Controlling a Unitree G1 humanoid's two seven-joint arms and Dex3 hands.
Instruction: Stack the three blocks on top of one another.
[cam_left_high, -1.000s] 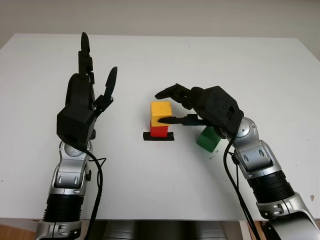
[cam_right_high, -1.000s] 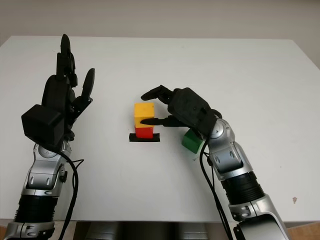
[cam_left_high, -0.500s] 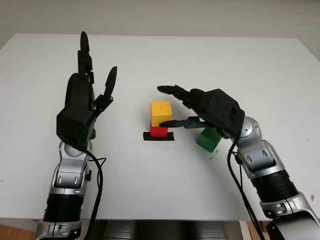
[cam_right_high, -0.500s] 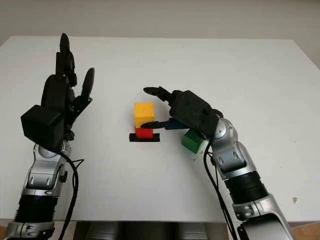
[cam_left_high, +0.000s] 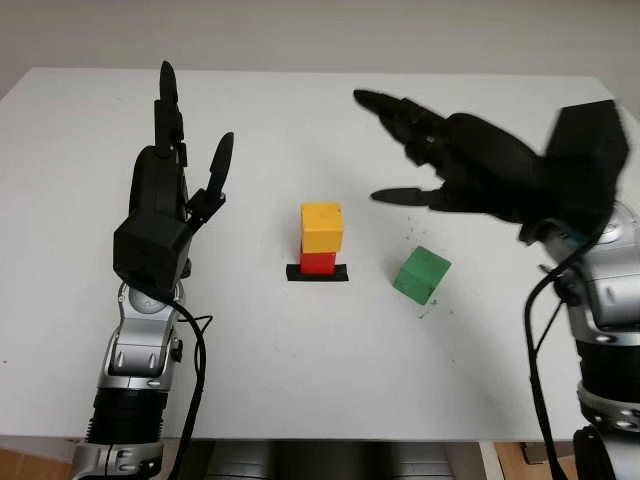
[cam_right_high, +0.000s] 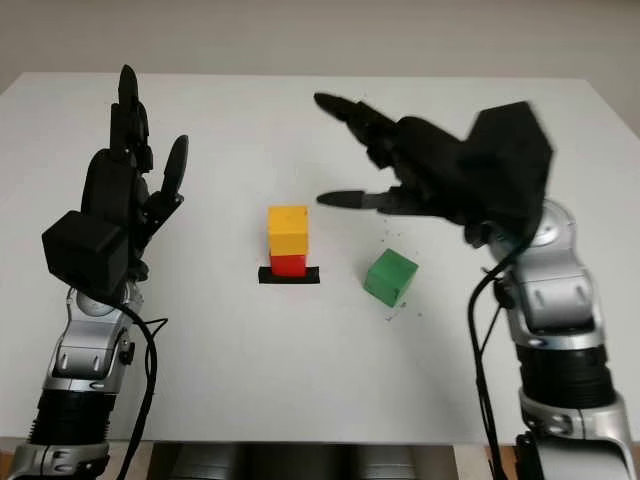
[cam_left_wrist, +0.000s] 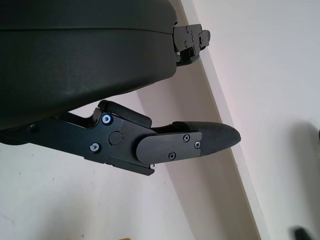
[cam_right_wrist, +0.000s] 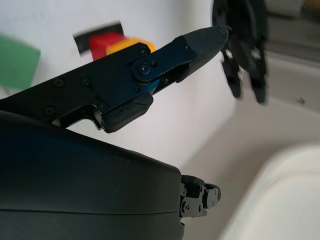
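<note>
A yellow block (cam_left_high: 322, 226) sits on a red block (cam_left_high: 319, 262), which stands on a black marker strip (cam_left_high: 317, 273) near the table's middle. A green block (cam_left_high: 421, 275) lies alone on the table to their right, turned at an angle. My right hand (cam_left_high: 400, 150) is open, raised high above the table behind and right of the stack, away from the green block. My left hand (cam_left_high: 185, 140) is open and held upright to the left of the stack. The right wrist view shows the red block (cam_right_wrist: 102, 43), yellow block (cam_right_wrist: 131, 45) and green block (cam_right_wrist: 17, 62) beyond a finger (cam_right_wrist: 165, 52).
The white table (cam_left_high: 300, 370) reaches to all sides around the blocks. Its far edge meets a pale wall.
My right hand has let go of the yellow block, lifted up and swung back to the right. The green block now lies uncovered. The left hand has stayed still.
</note>
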